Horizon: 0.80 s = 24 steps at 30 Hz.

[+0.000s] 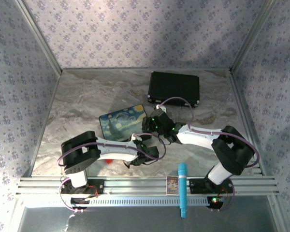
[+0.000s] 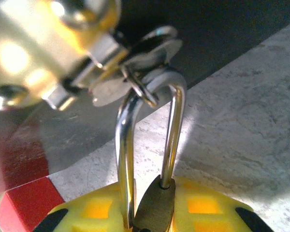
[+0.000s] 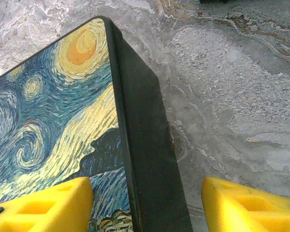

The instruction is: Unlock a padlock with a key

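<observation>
Tiny brass-gold padlock (image 2: 157,200) with thin silver U-shackle: bottom centre of left wrist frame, clamped between yellow pads of left pincer (image 2: 152,220), shackle upright. Thin silvery key (image 2: 152,46): upper centre, ringed on shackle top. Right pincer (image 3: 147,205): jaws apart, astride edge of swirl-painted box (image 3: 53,121).

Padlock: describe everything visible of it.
The padlock is small, its brass-coloured body seen edge-on and in shadow, pinched between the yellow pads of the left pincer. Its polished silver shackle rises in a narrow U away from the body. One leg enters the body's top and the other runs down beside it, so locked or not cannot be told. A thin ring loops round the shackle's bend, carrying flat silvery keys. The marbled table lies behind it.
</observation>
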{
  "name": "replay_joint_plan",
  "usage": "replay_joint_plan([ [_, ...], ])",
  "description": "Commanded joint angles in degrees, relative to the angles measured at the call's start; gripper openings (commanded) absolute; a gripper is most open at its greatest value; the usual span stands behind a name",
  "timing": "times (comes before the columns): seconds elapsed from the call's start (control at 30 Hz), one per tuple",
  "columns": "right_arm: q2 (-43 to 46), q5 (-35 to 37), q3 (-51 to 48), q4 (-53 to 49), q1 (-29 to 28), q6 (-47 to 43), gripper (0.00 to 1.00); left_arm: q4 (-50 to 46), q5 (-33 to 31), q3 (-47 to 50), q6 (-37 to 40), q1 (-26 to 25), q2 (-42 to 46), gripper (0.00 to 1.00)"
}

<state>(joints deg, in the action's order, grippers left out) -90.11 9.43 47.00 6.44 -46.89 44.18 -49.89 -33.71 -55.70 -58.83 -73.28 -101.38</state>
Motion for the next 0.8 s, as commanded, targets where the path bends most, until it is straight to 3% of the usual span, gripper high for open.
replay_joint_plan([
  [0.0,-2.53,-2.65,-3.04,-10.41,-0.40,-0.46,0.62,0.50,0.64,-1.41,0.03,-0.80,-1.16,0.24],
  [0.33,-3.50,-3.18,-3.05,-9.32,-0.50,0.10,0.62,-1.00,0.67,-2.47,-0.75,-1.96,1.28,0.24],
  [0.47,-3.50,-3.28,-3.14,-9.25,-0.65,0.12,0.62,-2.90,0.47,-1.90,0.34,-0.12,2.28,0.23],
  [0.6,-3.23,-2.96,-3.67,-8.93,-0.61,0.12,0.62,1.55,2.03,1.92,4.56,1.46,7.85,0.26],
  [0.67,-3.32,-2.92,-4.00,-8.59,-0.50,0.24,0.62,2.75,2.09,2.53,5.21,1.47,9.23,0.20],
  [0.77,-3.68,-3.23,-4.07,-7.85,-0.51,0.46,0.62,1.59,1.43,1.45,4.90,1.65,7.60,0.05],
])
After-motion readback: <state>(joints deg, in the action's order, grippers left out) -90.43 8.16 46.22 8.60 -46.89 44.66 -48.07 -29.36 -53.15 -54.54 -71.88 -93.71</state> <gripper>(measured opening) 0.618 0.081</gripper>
